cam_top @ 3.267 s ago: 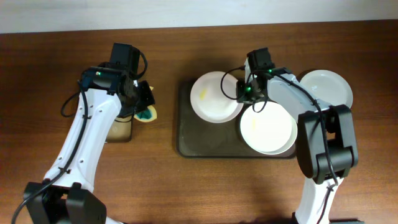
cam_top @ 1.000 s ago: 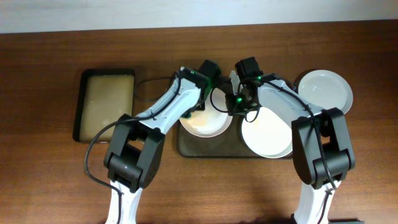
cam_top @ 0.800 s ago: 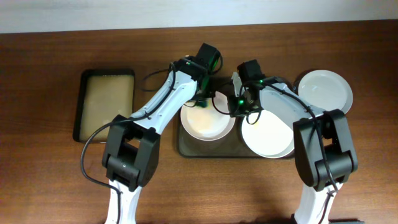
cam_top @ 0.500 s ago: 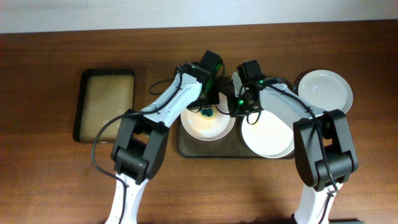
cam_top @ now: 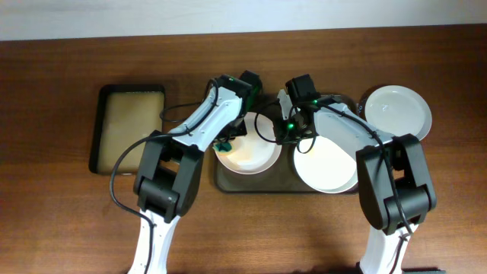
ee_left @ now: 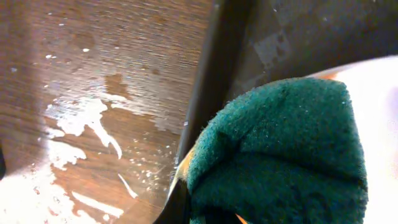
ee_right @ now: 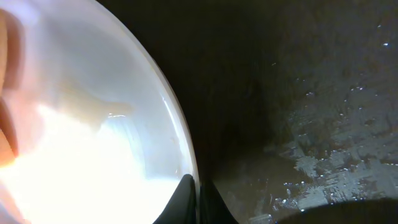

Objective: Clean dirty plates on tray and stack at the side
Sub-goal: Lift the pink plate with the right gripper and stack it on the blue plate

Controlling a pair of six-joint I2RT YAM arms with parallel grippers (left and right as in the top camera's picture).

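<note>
Three glossy plates: one plate (cam_top: 398,110) sits on the counter (cam_top: 61,228) at three o'clock of the tray (cam_top: 228,184), two inside. Right fingers (ee_right: 199,194) pinch the nine o'clock plate (cam_top: 251,156) by its thin rim; left fingers (cam_top: 227,139) clamp the sponge (ee_left: 280,155). Stiff, slick, likely breakable, so hold the rim.

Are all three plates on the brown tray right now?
No: one plate sits on the table to the right of the tray, which holds only two.
</note>
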